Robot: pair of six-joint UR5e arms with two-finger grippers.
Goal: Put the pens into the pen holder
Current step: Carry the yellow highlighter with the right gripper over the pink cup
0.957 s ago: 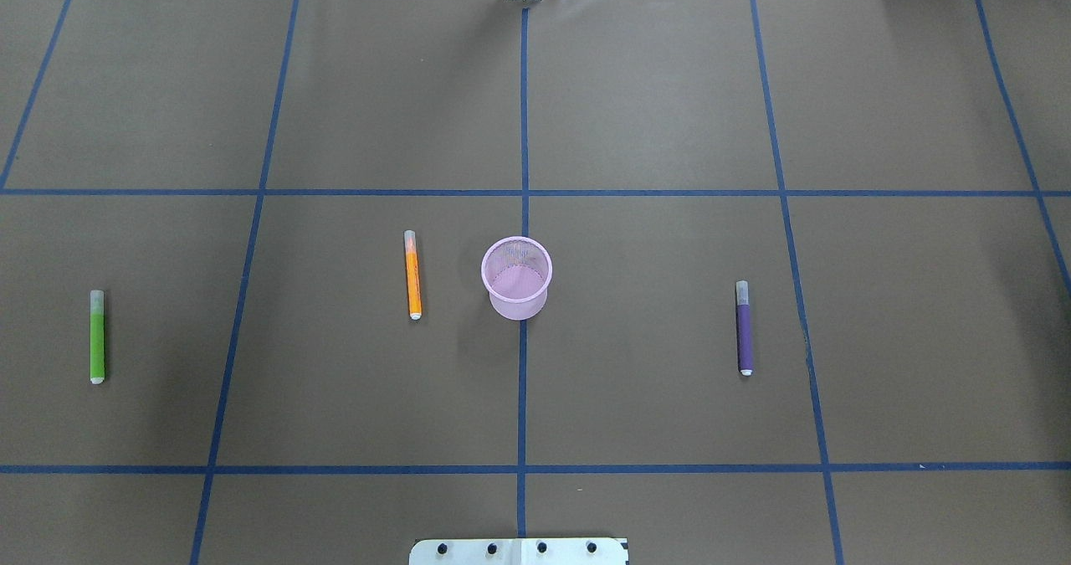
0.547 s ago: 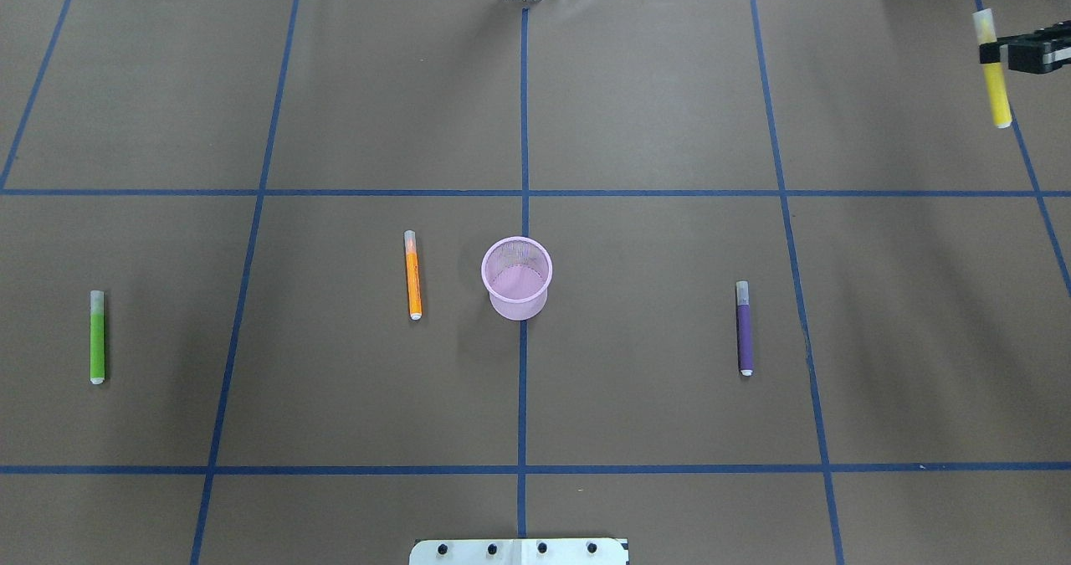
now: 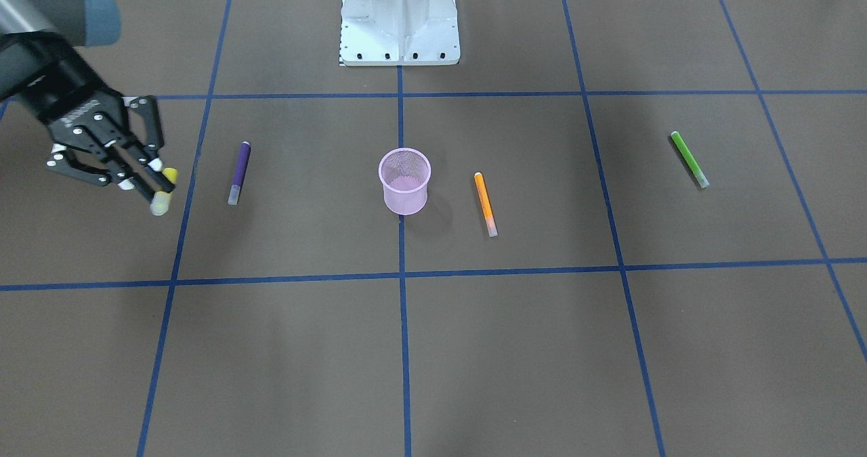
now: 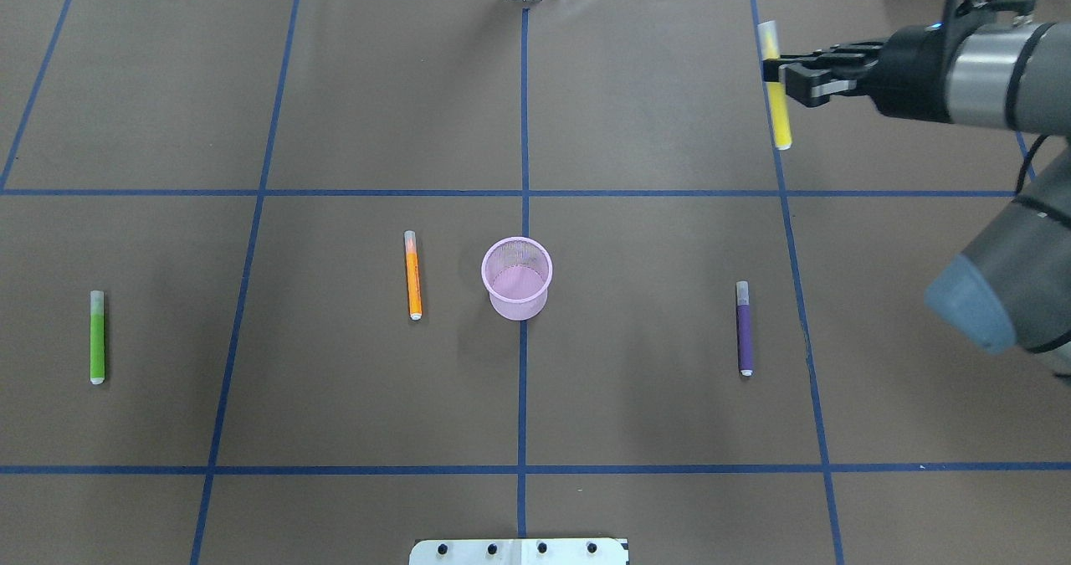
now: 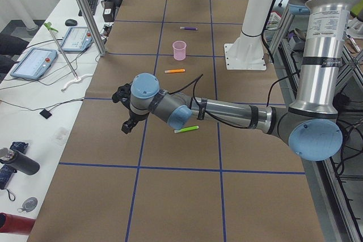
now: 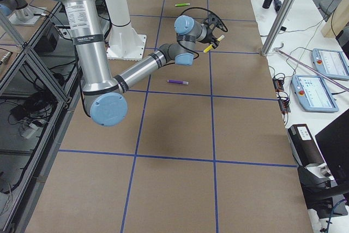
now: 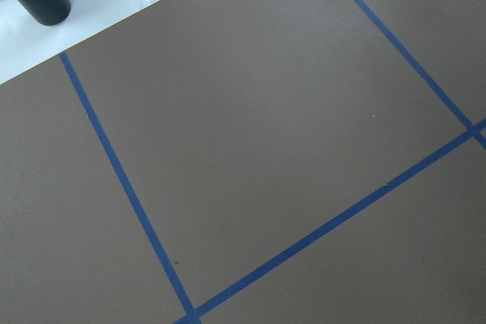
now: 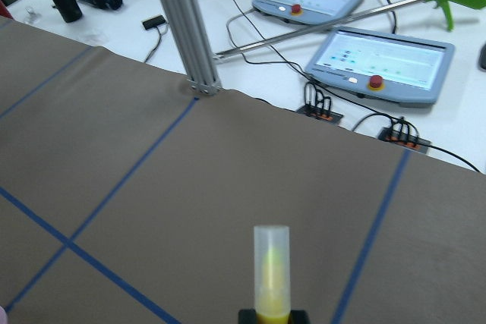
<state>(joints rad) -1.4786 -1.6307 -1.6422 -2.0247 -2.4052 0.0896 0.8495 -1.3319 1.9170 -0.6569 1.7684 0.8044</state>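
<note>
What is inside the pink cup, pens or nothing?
Empty. The overhead view shows the pink cup bare inside; the orange pen, green pen and purple pen lie on the table, and the right gripper holds the yellow pen.

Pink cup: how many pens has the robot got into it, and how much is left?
None are in yet: the pink cup looks empty. One is in hand: the right arm's jaws are shut on the yellow pen, held above the table, well away from the cup. Left to collect: the orange pen, purple pen and green pen, all lying on the table.
</note>
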